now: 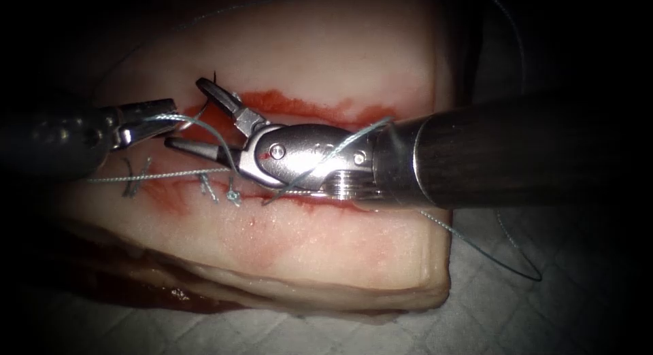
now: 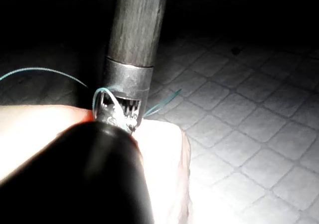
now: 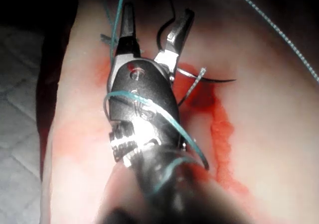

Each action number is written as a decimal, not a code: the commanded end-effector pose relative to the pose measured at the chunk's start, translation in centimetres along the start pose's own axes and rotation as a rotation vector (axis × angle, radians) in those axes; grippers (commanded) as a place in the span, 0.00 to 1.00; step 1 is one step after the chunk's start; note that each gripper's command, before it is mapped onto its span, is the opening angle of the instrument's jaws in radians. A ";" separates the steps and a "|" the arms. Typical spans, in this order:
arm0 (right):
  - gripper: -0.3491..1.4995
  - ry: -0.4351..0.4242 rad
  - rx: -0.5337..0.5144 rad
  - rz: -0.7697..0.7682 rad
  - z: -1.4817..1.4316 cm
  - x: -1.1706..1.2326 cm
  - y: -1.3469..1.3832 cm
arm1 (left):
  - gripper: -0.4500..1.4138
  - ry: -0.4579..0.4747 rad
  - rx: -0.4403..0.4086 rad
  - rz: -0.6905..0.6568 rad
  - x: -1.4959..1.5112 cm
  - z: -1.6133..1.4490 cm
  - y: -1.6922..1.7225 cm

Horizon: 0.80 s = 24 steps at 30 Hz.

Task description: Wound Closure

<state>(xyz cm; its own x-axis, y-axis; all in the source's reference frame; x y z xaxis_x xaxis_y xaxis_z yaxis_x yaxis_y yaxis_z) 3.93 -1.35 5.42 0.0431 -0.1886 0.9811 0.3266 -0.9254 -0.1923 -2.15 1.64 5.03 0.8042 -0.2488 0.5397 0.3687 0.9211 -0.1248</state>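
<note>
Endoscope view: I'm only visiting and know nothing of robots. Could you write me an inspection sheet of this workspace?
Surface: white quilted cloth under the tissue.
Job's things: cut with red fluid; thread crosses the cut and loops over the right tool's wrist; a dark curved sliver, probably the needle, lies by the right tool's jaws, held by the left tool; whether it is in the tissue is unclear.
Clutter: cut ends of thread at finished stitches.
Grippers: left tool jaws seem shut on the needle; right tool jaws open, holding nothing.
Cables: nothing seen.
Surroundings: dark.
</note>
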 end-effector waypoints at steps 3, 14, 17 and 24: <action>0.59 -0.037 -0.107 -0.002 0.09 0.04 0.14 | 0.00 -0.001 -0.023 -0.008 0.00 0.18 0.16; 0.58 -0.144 -0.311 0.049 0.16 -0.10 0.42 | 0.00 -0.025 0.044 -0.033 0.66 0.95 0.19; 0.63 -0.187 -0.323 0.064 0.20 -0.13 0.45 | 0.00 -0.035 0.092 -0.064 0.92 1.21 0.08; 0.62 -0.186 -0.324 0.172 0.19 -0.23 0.35 | 0.00 0.091 0.176 -0.130 1.44 1.51 -0.49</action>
<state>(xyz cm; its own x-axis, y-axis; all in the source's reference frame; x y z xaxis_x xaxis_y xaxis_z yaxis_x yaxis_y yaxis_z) 4.13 -1.54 5.12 0.2505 -0.3231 0.9126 -0.0154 -0.9439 -0.3300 -1.82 1.21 7.12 0.8047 -0.3879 0.4495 0.3833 0.9176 0.1056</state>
